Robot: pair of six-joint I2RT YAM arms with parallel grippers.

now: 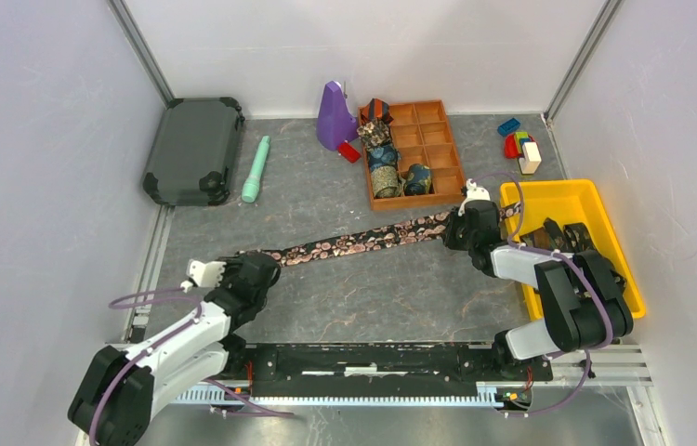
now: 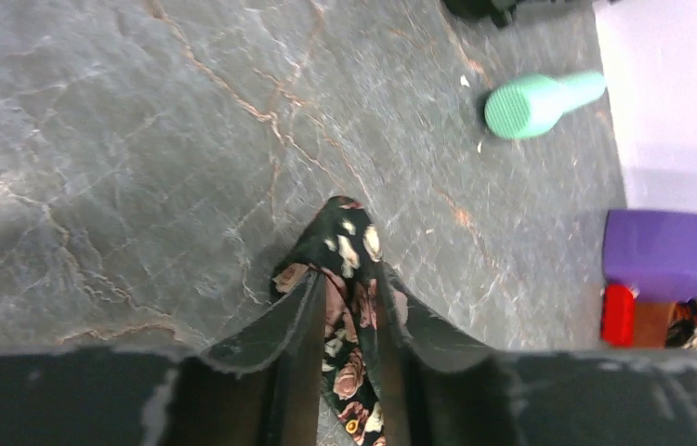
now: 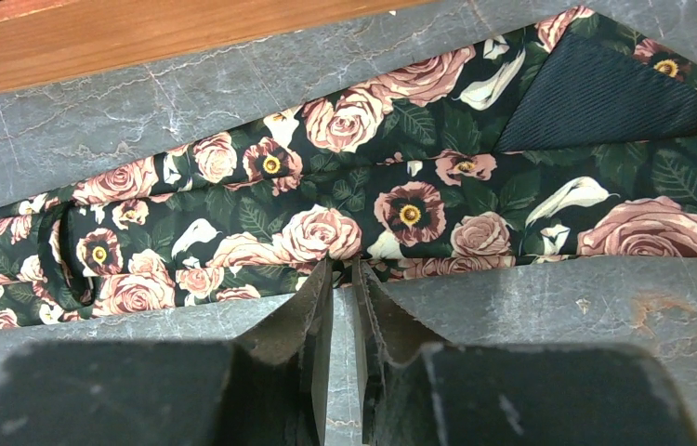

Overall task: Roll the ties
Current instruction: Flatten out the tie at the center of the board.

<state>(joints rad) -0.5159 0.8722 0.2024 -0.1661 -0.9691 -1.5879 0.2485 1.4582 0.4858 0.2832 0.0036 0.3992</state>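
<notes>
Top view, clock set on the table, a grey slab with a veined stone look.

- Two arms, one claw each. Left claw at 8 o'clock. In its wrist view the left claw is slightly open around the narrow end of one tie, whose pointed tip pokes out past the fingers.
- That tie lies as a flat strip from 8 toward 3 o'clock. It is woven cloth, dark green with pink roses.
- Right claw at 3 o'clock, over the wide end. In the wrist view the right claw is closed to a sliver, with its tips on the near edge of the tie, where the cloth looks nipped. A dark ribbed lining shows at the folded point.
- One yellow plastic bin at 3 to 4 o'clock, rectangular. The dark items inside cannot be made out.
- One wooden tray at 1 o'clock, with square compartments. About five rolled ties sit in it as short cylinders, most in its left column.
- One mint ribbed cylinder at 11 o'clock.
- One dark rounded case at 10 o'clock.
- One purple wedge at 12 o'clock.
- A small cluster of toy blocks at 2 o'clock.
</notes>
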